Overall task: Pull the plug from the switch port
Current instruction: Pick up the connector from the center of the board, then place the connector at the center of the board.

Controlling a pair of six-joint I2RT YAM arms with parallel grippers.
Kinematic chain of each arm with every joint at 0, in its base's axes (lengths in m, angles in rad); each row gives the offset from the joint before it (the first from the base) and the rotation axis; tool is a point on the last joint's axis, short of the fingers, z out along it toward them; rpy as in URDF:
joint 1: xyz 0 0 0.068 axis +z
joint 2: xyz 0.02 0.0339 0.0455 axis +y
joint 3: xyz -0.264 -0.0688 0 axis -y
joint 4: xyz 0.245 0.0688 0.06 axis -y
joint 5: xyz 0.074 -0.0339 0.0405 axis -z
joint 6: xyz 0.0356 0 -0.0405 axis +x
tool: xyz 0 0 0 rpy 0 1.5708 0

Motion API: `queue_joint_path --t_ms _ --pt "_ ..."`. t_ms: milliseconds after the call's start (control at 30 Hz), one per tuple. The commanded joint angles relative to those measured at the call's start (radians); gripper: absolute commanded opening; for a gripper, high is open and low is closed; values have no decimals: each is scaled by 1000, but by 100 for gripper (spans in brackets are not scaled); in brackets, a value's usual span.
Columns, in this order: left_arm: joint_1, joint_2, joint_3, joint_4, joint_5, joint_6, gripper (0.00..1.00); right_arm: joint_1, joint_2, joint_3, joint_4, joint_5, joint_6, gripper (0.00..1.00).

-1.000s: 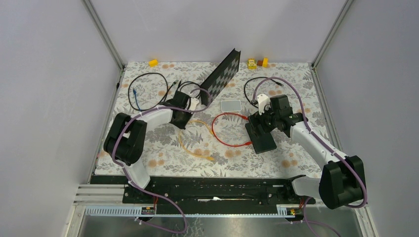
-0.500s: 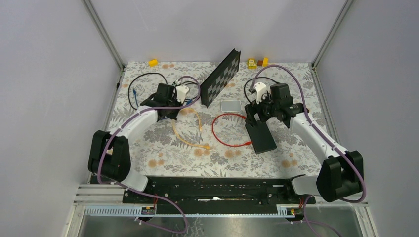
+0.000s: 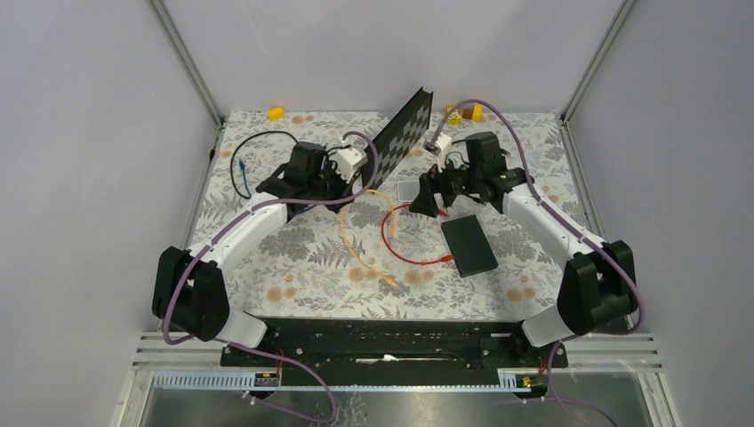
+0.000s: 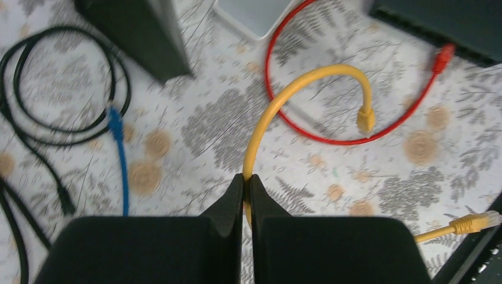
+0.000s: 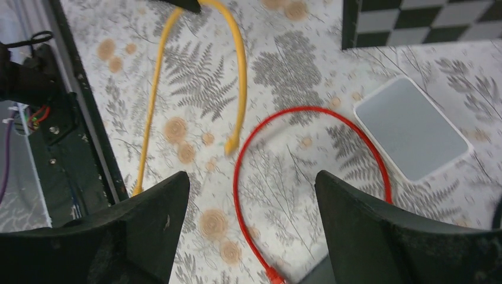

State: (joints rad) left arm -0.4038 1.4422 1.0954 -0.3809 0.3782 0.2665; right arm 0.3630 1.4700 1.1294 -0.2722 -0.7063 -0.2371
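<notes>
Finding: the switch (image 3: 469, 246) lies flat on the counter (image 3: 293, 258), right of centre, with neither arm touching it. The left gripper (image 4: 247, 177) has its jaws pressed together on the yellow cable (image 4: 278, 97), pinching it mid-length and holding it above the counter. Both yellow plugs are in sight and clear of any socket, one (image 4: 365, 120) hanging at the end of the raised loop and the other (image 4: 470, 224) lying low at the frame edge. The right gripper (image 5: 251, 177) has its jaws spread wide and empty, above the red cable (image 5: 308, 112) beside the grey pad (image 5: 411, 127). The red plug (image 4: 441, 59) sits against the switch's edge; whether it is seated in a port cannot be determined. Assessment: the yellow lead appears fully extracted; what is left is handover of the cable from the left gripper to the right.
</notes>
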Motion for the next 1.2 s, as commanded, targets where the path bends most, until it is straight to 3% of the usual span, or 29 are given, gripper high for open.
queue_joint_path --t_ms 0,200,367,533,700,800,900,1000,1033,1100,1167 --pt "-51 -34 61 70 91 14 0 51 74 99 53 -117 30 84" --pt "-113 -32 88 71 88 8 0 95 130 121 53 -120 32 81" --pt "-140 -38 84 72 93 3 0 101 151 133 43 -121 36 70" --pt "-145 -37 83 78 87 0 0 105 174 147 34 -160 54 44" --pt "-145 -30 85 86 77 3 0 106 187 152 34 -182 83 1" --pt "-145 -31 85 88 67 6 1 104 158 146 22 -151 79 0" --pt "-145 -47 77 93 58 7 28 84 114 142 -13 -139 55 0" --pt "-145 -70 67 102 41 2 72 24 58 133 -38 -153 50 0" --pt "-144 -79 65 106 36 0 83 -4 39 130 -46 -160 49 0" --pt "-142 -97 57 116 32 -4 97 -77 7 128 -64 -184 44 0" --pt "-141 -114 46 128 33 -10 99 -159 -18 133 -77 -212 45 0"
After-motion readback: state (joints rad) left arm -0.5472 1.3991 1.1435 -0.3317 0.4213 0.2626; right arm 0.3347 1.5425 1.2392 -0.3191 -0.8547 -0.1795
